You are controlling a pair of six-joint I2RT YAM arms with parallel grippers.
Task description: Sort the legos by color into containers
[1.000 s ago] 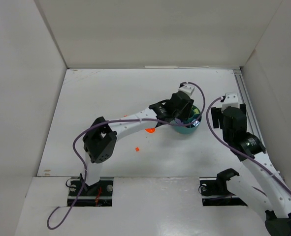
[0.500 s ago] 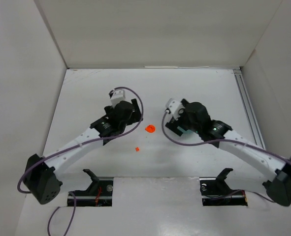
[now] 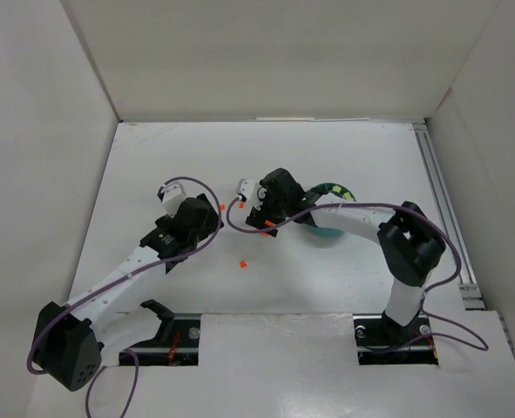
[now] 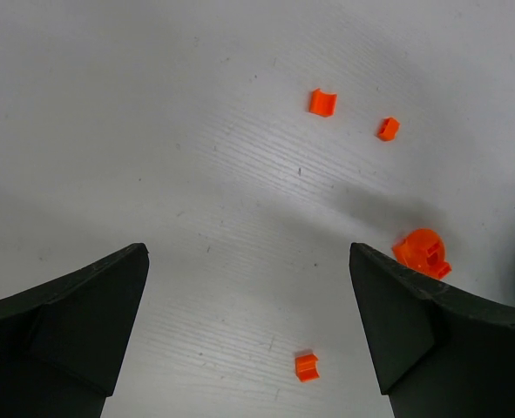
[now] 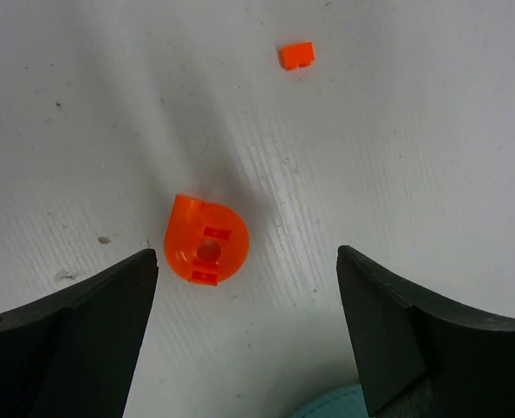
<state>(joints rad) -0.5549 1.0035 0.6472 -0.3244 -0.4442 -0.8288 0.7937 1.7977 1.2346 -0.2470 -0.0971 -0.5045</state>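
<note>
Right gripper (image 5: 247,292) hangs over the round orange piece (image 5: 206,251). Its jaws are spread wide and nothing is between them. The piece lies flat on the table (image 5: 431,131), nearer one finger than the other.

My read: centre on the piece first, drop straight, then close across its flat side. On the curve it may squirt out.

Left gripper (image 4: 248,261) is likewise released and empty, off to the left of the piece.

Small orange bricks (image 4: 323,102) are scattered round the piece, all apart from it.

Teal dish (image 3: 325,231) sits just right of the piece, mostly hidden under the right arm. I can't make out its compartments or contents. Only a sliver shows in the wrist views.
</note>
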